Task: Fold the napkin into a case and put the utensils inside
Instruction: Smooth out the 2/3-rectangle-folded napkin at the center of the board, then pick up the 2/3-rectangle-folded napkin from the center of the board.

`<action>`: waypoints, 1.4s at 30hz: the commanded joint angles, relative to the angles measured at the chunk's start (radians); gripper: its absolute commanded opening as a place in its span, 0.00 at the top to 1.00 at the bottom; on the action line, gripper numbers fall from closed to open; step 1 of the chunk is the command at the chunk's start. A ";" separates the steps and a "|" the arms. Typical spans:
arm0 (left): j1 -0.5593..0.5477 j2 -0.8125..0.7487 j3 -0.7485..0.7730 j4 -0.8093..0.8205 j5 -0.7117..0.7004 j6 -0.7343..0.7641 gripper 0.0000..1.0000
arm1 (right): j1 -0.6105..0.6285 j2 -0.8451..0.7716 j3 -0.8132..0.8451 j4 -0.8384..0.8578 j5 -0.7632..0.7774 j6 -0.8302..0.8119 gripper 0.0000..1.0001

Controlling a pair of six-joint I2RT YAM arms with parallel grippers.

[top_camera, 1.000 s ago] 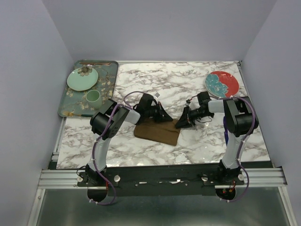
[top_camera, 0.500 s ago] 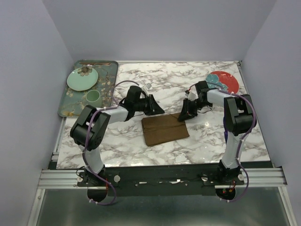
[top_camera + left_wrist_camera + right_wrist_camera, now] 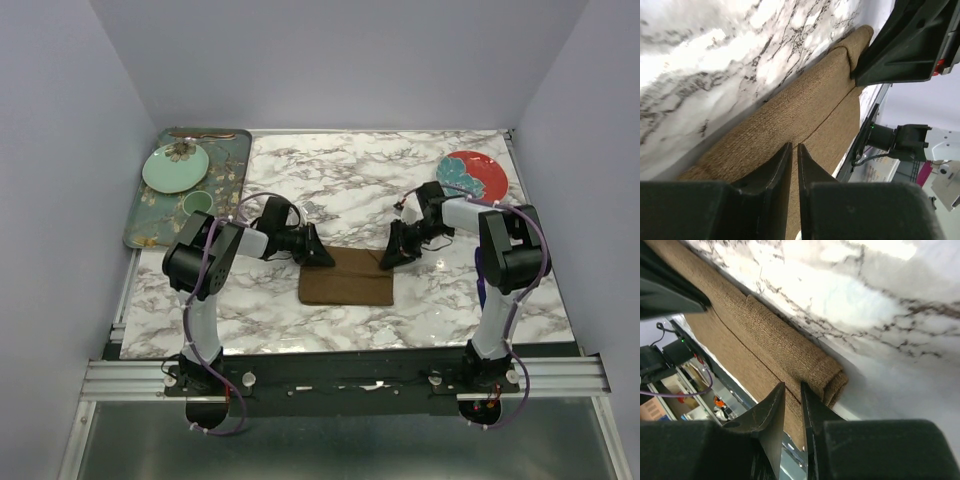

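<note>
The brown napkin [image 3: 345,280] lies folded into a flat rectangle on the marble table between my two grippers. My left gripper [image 3: 322,258] is at its far left corner, jaws almost closed on the cloth [image 3: 810,105], with the tips [image 3: 794,146] at a fold line. My right gripper [image 3: 386,260] is at the far right corner, jaws pinched at the rolled edge of the cloth [image 3: 785,347], with the tips [image 3: 792,384] on the seam. A thin copper-brown utensil [image 3: 205,135] lies at the far edge of the tray. A blue strip [image 3: 481,282] shows beside my right arm.
A dark green floral tray [image 3: 140,220] stands at the far left and holds a pale green plate [image 3: 175,167] and a green cup [image 3: 197,205]. A red patterned plate [image 3: 472,177] sits at the far right. The table's metal rail [image 3: 340,372] runs along the near edge.
The napkin has shifted and turned from tilted to square with the table edge. Both grippers have moved with its far corners, the left one toward the left.
</note>
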 commanded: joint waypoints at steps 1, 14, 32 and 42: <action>0.039 0.015 0.011 -0.113 0.029 0.171 0.74 | 0.006 0.022 -0.075 -0.023 0.153 -0.041 0.72; 0.037 -0.036 -0.087 -0.104 0.026 0.189 0.73 | 0.007 0.012 -0.085 -0.007 0.172 -0.051 0.72; -0.510 -0.774 -0.341 -0.356 -0.680 1.465 0.52 | 0.053 -0.002 -0.068 -0.007 0.244 -0.087 0.72; -0.691 -0.664 -0.404 -0.181 -0.881 1.535 0.51 | 0.064 0.004 -0.060 -0.017 0.256 -0.096 0.72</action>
